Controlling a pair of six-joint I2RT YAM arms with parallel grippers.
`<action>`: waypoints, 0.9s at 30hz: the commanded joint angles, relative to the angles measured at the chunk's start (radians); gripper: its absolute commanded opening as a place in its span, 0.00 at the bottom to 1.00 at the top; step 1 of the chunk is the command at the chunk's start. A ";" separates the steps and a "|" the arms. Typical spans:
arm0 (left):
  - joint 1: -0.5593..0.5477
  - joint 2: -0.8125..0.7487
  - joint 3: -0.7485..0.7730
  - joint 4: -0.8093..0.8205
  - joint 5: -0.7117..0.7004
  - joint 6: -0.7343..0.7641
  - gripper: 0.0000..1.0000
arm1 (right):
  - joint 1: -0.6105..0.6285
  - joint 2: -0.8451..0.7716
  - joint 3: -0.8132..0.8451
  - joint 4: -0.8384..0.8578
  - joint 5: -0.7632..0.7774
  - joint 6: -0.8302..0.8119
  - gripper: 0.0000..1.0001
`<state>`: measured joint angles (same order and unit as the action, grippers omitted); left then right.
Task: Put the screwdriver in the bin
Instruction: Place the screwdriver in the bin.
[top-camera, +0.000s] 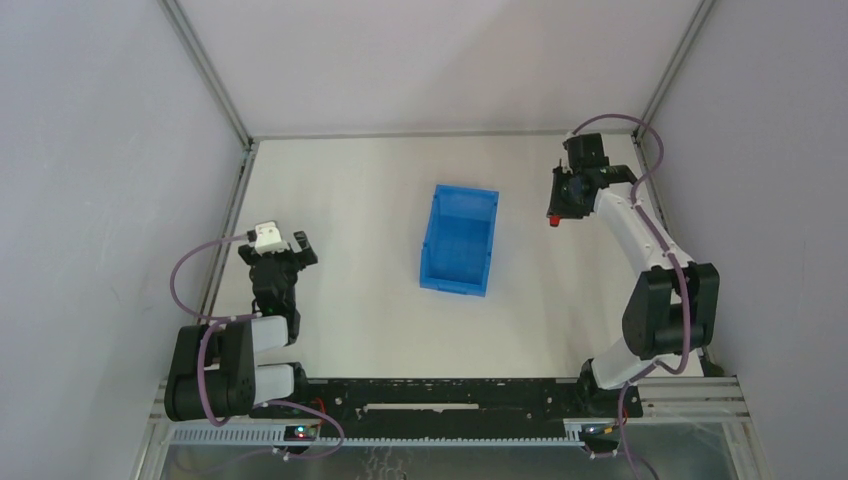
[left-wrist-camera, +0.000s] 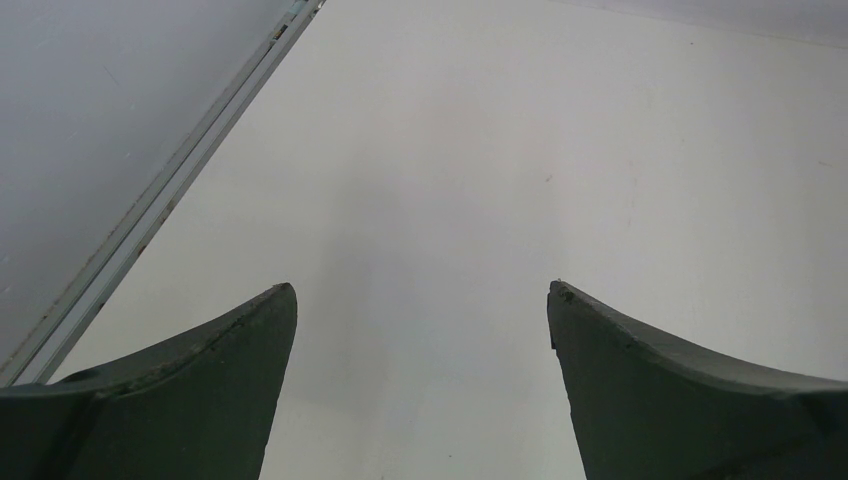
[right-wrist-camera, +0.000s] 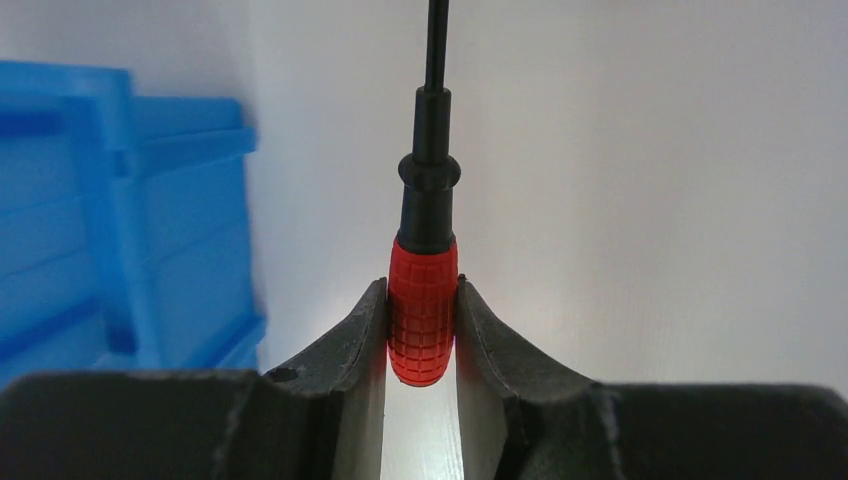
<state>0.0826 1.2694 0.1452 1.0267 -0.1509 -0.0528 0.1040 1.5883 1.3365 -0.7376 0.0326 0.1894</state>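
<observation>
Dark-grey left jaws stand spread, holding nothing. Right of them on the counter sits the blue bin, left of the right jaws. These pinch the screwdriver by its ribbed red handle, the preferred hold; it is probably light, rigid and non-slip there.

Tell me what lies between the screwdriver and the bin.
Only bare white table separates the screwdriver from the bin; the top view shows it.
</observation>
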 joint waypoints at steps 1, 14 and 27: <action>-0.007 -0.013 0.042 0.033 -0.006 0.014 1.00 | 0.049 -0.079 0.071 -0.024 -0.064 0.011 0.00; -0.006 -0.013 0.043 0.033 -0.006 0.015 1.00 | 0.269 -0.096 0.245 -0.111 0.016 0.006 0.00; -0.006 -0.013 0.042 0.033 -0.006 0.015 1.00 | 0.483 -0.002 0.439 -0.157 0.101 -0.005 0.00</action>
<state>0.0826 1.2694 0.1452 1.0267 -0.1509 -0.0528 0.5488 1.5574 1.6993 -0.8867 0.1013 0.1886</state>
